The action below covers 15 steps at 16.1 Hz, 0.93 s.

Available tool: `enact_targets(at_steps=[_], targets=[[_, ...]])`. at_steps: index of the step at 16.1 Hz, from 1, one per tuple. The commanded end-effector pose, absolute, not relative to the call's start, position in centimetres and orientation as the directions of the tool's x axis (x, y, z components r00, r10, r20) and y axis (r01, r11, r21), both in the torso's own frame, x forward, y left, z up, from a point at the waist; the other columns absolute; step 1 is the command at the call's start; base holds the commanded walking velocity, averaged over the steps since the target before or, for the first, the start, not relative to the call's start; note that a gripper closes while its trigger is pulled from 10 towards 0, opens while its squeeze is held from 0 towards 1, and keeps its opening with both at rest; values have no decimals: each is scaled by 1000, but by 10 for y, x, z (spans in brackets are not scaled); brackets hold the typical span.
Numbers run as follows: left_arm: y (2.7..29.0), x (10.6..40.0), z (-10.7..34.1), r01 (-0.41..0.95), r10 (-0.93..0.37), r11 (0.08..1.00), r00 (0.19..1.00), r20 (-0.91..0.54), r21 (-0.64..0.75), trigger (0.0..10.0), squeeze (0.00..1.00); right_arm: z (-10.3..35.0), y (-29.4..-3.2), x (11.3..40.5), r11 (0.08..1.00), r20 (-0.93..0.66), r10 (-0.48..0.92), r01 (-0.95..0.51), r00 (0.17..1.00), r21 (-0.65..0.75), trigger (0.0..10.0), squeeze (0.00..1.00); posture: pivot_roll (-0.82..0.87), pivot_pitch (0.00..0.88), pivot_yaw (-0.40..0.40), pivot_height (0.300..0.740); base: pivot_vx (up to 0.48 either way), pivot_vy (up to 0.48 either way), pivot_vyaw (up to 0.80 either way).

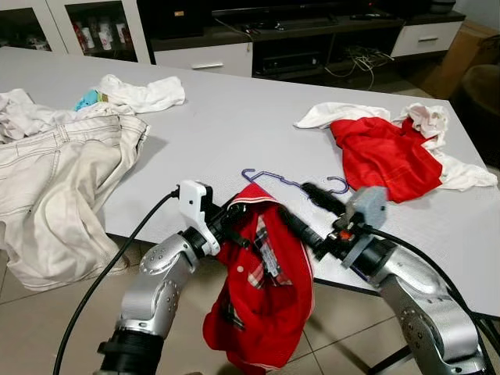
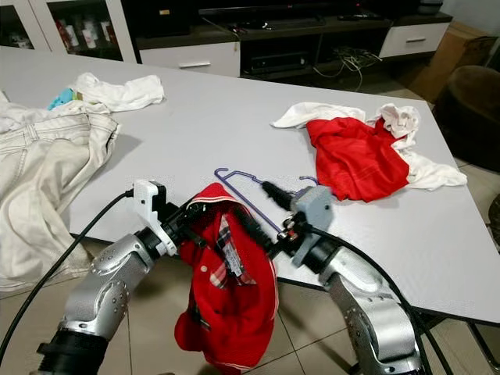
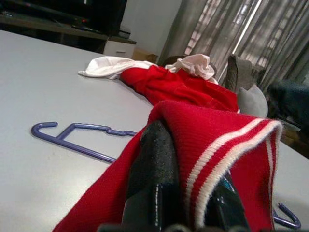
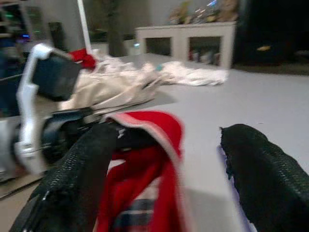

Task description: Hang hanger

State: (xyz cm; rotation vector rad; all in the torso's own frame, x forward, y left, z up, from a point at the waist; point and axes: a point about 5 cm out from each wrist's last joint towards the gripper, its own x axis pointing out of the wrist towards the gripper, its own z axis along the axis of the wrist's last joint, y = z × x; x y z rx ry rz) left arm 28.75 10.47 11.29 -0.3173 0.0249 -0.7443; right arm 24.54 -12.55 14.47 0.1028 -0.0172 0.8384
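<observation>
A red shirt (image 1: pixel 262 305) with a plaid lining hangs over the front edge of the grey table (image 1: pixel 234 117). My left gripper (image 1: pixel 238 219) is shut on its striped collar (image 3: pixel 212 150). A thin purple hanger (image 1: pixel 269 178) lies flat on the table just behind the shirt, its hook end (image 3: pixel 41 128) towards my right. My right gripper (image 1: pixel 294 200) is open. One of its fingers (image 4: pixel 72 174) sits against the inside of the collar, and the other finger (image 4: pixel 260 169) is above the hanger's bar.
Beige jeans (image 1: pixel 55 180) drape over the table's left side, with white clothes (image 1: pixel 141 94) behind them. A heap of red and white clothes (image 1: pixel 383 152) lies at the right. A dark TV cabinet (image 1: pixel 312 39) stands beyond the table. Tiled floor lies below.
</observation>
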Motion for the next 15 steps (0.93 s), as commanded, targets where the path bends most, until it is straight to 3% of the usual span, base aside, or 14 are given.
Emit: enact_targets(at_steps=[1,4,5,6,11,12,14,15], targets=[[105,295,126,664,-653,703,745,138,-255,10000,0,144,-120,249,634,33,768,-767,639,96,10000,1000,-75,0,2,740,0,0,0],[102,299,129,670,-655,703,740,150,-239,10000,0,140,-115,255,635,-17,771,-768,636,80,10000,1000,-71,0,0,740,0,0,0],[102,302,131,669,-652,705,742,156,-236,10000,0,137,-117,256,642,-62,767,-763,639,74,10000,639,-71,0,0,740,0,0,0],[103,303,131,668,-649,707,743,161,-233,10000,0,133,-123,262,682,-102,731,-727,675,76,10000,0,-73,0,-1,740,0,0,0],[104,305,130,670,-651,708,742,161,-223,10000,0,138,-154,284,837,-95,548,-544,831,64,10000,0,-77,0,1,740,0,0,0],[104,305,130,670,-651,708,742,162,-223,10000,0,135,-155,279,812,-129,584,-578,802,84,10000,0,-81,0,4,740,0,0,0],[104,306,131,673,-653,706,739,164,-221,10000,0,127,-140,258,672,-183,740,-721,647,168,10000,0,-84,0,6,740,0,0,0],[103,306,131,673,-653,706,739,164,-221,10000,0,127,-139,256,660,-186,751,-730,633,179,10000,0,-84,0,6,740,0,0,0]])
